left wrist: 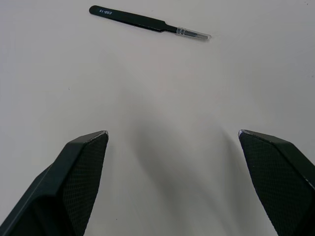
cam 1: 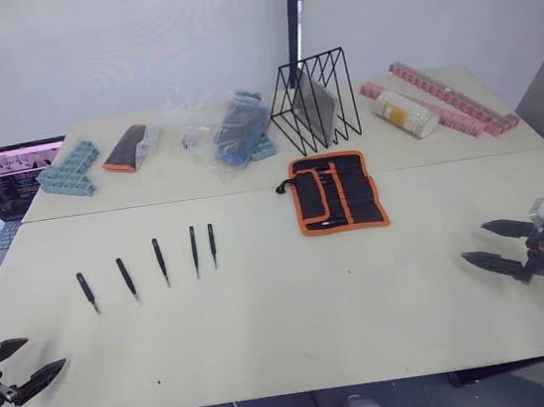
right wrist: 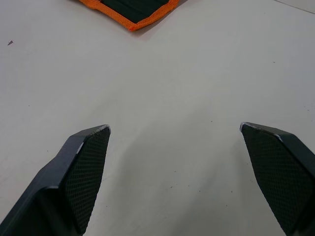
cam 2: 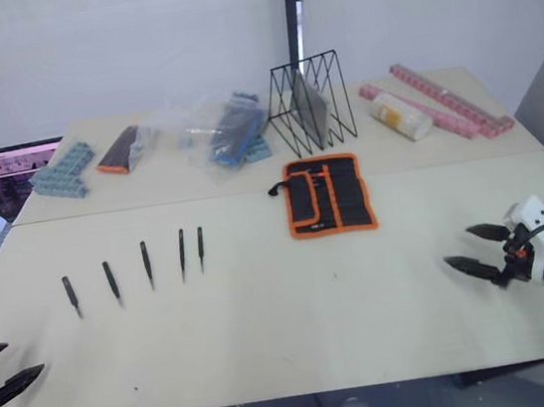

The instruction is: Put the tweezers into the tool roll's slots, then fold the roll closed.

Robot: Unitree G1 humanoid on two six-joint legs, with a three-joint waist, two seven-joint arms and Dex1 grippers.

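Head view: five tweezers (cam 1: 160,261) lie in a row on the counter (cam 1: 289,332), ahead of the left gripper (cam 1: 21,369); the tool roll (cam 1: 337,191) lies open, well ahead of the right gripper (cam 1: 488,244). Both grippers' fingers are spread wide and empty.

Left wrist view: one tweezer (left wrist: 147,22) lies ahead of the fingers, probably light, stiff and slippery; grip mid-shaft.

Right wrist view: the roll's corner is cut off; its slots are hard to make out.

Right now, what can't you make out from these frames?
- Slots of the tool roll: head views, too small to count or tell whether any is filled.
- Tool roll in the right wrist view: cut off by the frame edge, one orange-trimmed corner visible.
- Tweezers tip shapes: too small in head views.
- Contents of the plastic bag: blurred by crinkled film.
- Laptop: cut off by the frame edge.
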